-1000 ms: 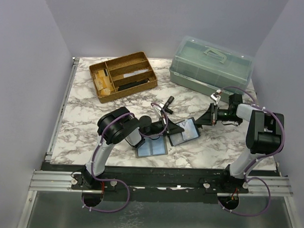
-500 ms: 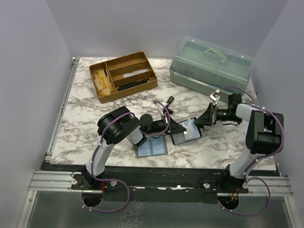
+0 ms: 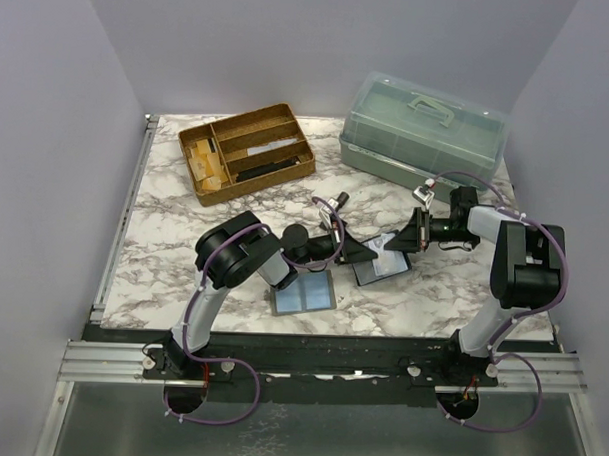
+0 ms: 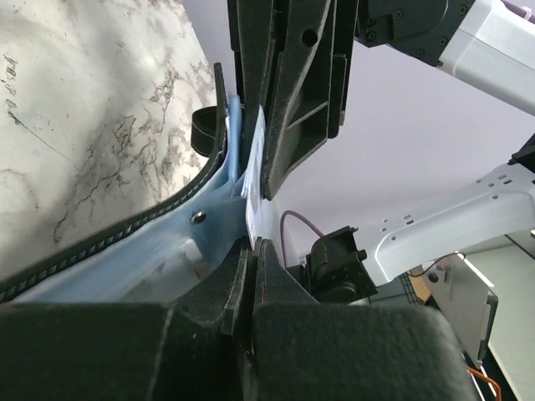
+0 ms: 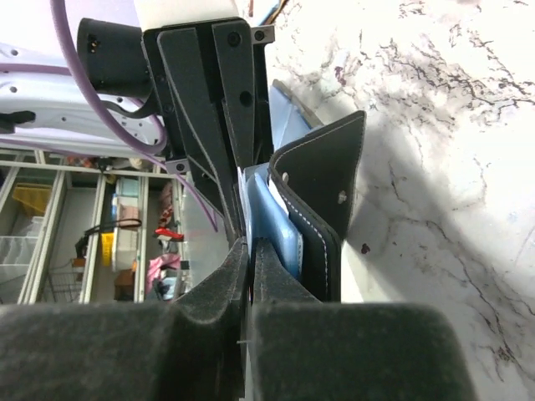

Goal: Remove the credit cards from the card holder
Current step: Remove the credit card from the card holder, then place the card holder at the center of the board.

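Credit card (image 5: 280, 230): light blue, partly seated inside the card holder (image 3: 385, 265), mid-table.
Second card holder, open: flat on the table (image 3: 174, 245), near-left of the holder.
Left gripper (image 3: 352, 252): clenched on the thin whitish sleeve or card at the holder's middle, apparently anchoring it.
Right gripper (image 3: 404, 240): pinching the seated card's edge from the right, apparently to draw it out.

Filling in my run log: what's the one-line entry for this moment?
phase: card extraction | left gripper: shut on sleeve or card in card holder | right gripper: shut on credit card edge | card: not yet out
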`<state>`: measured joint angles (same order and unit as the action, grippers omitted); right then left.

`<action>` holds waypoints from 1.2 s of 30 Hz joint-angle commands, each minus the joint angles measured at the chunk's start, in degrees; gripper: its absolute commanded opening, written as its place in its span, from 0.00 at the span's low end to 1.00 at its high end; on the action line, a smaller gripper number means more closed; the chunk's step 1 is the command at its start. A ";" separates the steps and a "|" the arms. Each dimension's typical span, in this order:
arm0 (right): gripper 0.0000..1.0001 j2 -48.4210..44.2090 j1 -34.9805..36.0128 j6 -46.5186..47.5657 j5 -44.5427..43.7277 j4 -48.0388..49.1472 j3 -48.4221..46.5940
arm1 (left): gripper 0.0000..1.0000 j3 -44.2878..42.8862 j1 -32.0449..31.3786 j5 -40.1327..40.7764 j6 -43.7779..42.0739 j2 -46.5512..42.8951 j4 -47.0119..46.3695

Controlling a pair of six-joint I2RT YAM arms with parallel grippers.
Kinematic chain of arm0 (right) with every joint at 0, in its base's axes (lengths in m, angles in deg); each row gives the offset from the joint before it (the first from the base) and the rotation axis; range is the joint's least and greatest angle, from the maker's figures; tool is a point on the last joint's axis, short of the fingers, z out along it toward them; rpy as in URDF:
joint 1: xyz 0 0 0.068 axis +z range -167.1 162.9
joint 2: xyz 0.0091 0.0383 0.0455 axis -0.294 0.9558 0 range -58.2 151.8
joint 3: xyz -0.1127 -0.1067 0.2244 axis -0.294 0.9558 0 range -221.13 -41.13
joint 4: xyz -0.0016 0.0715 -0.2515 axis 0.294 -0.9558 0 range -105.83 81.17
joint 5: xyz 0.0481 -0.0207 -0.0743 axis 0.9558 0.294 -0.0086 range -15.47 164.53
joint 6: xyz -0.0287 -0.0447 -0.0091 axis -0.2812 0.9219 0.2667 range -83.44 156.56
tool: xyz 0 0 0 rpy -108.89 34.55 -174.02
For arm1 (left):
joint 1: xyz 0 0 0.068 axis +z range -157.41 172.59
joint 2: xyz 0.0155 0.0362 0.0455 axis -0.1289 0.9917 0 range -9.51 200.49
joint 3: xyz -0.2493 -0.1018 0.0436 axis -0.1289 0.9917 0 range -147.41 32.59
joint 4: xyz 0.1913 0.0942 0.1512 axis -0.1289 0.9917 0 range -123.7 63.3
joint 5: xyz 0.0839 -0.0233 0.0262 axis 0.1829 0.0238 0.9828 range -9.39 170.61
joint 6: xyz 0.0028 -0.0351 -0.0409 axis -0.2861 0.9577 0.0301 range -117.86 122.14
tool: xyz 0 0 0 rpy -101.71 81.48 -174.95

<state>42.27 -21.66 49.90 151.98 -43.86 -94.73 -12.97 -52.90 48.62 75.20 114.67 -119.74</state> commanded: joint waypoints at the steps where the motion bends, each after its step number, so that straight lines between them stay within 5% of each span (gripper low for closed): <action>1: 0.00 -1.30 -0.42 1.18 3.98 -1.03 -1.36 | 0.00 0.82 0.35 -2.36 -0.28 -0.81 -8.84; 23: 0.00 0.17 -2.55 1.60 6.41 -1.10 -1.02 | 0.00 6.90 4.00 -4.75 0.51 -4.06 -8.82; 28: 0.00 -0.69 -2.44 -3.32 -1.22 3.20 0.31 | 0.00 8.69 5.36 -4.15 0.18 -6.71 -8.81; 33: 0.16 -2.03 -2.46 -6.65 -10.23 5.10 -0.08 | 0.00 12.34 8.21 -2.57 0.30 -10.26 -8.88; 36: 0.17 -2.48 -2.44 -6.16 -15.89 4.32 -1.57 | 0.00 14.08 10.11 -2.05 0.74 -12.06 -8.87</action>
<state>41.87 -24.04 45.14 144.97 -40.62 -94.71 -1.41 -45.18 45.72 76.46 105.79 -119.94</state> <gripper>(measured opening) 0.166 0.017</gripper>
